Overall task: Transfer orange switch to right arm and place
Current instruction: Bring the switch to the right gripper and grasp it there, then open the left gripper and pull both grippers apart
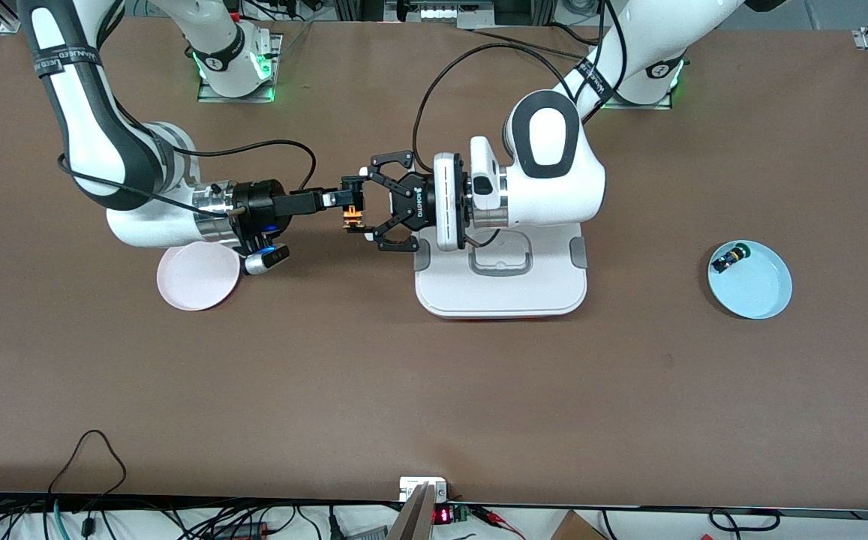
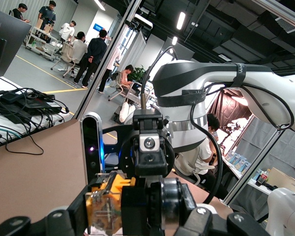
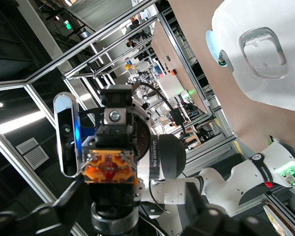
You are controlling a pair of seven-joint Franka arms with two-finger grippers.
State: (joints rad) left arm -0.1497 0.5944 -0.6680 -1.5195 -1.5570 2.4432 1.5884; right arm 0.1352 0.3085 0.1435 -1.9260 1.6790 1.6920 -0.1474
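Observation:
The orange switch (image 1: 352, 218), black body with an orange part, hangs in the air between the two grippers, over bare table between the pink plate and the white tray. My right gripper (image 1: 355, 201), slim black fingers on a silver wrist, is closing on the switch's black body. My left gripper (image 1: 367, 205) faces it with its linkage fingers spread wide, one at each end of the switch, holding it. The left wrist view shows the switch (image 2: 105, 206) close up with the right gripper (image 2: 148, 147) beside it. The right wrist view shows the switch (image 3: 110, 167) too.
A pink plate (image 1: 197, 281) lies under the right arm's wrist. A white tray (image 1: 501, 289) lies under the left arm's wrist. A light blue plate (image 1: 760, 289) toward the left arm's end holds a green-capped switch (image 1: 728, 259).

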